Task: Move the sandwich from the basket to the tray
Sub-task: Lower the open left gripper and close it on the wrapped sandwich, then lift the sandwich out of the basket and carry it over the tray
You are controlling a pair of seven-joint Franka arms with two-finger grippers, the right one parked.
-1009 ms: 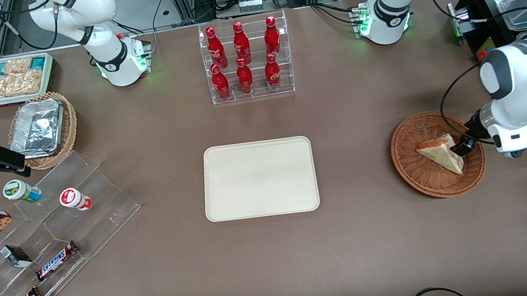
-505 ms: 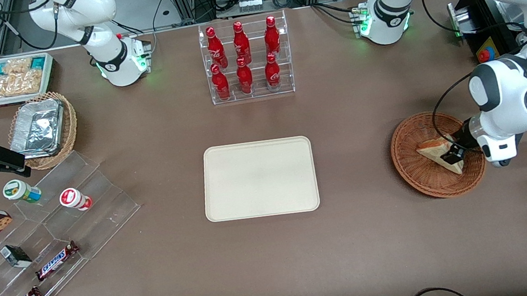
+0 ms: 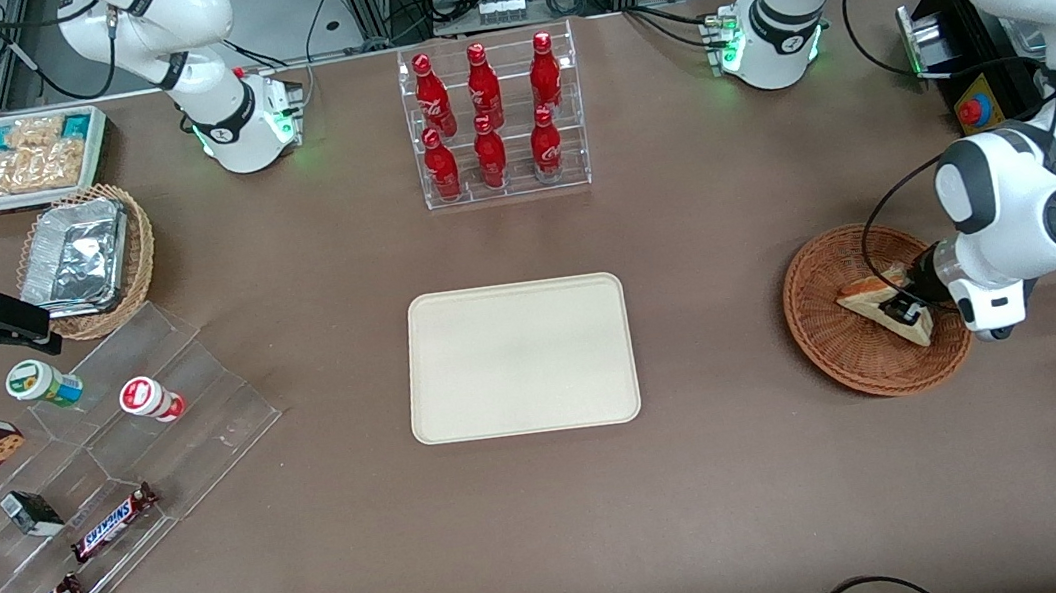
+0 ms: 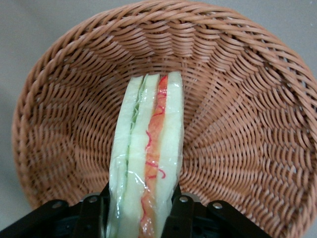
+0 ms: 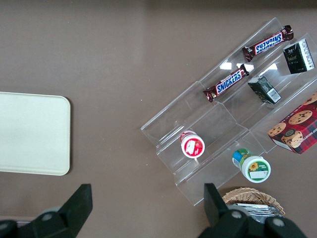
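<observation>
The sandwich [image 3: 864, 297], a wedge of pale bread in clear wrap, lies in the reddish-brown wicker basket [image 3: 849, 366] toward the working arm's end of the table. My left gripper [image 3: 904, 309] is down in the basket, shut on the sandwich's wide end. In the left wrist view the sandwich [image 4: 148, 158] stands on edge with red and green filling showing. The black fingers [image 4: 179, 210] press on both of its sides, with the basket wall [image 4: 247, 99] around it. The cream tray [image 3: 519, 358] lies flat in the middle of the table, well apart from the basket.
A clear rack of red bottles [image 3: 493, 119] stands farther from the front camera than the tray. A clear stepped stand with snack bars and cups [image 3: 106, 469], a tan basket of foil containers [image 3: 85, 260] and a white snack bin [image 3: 17, 158] lie toward the parked arm's end.
My gripper has slid farther into the basket along the sandwich and closed on it. The sandwich still looks about the same from the front.
</observation>
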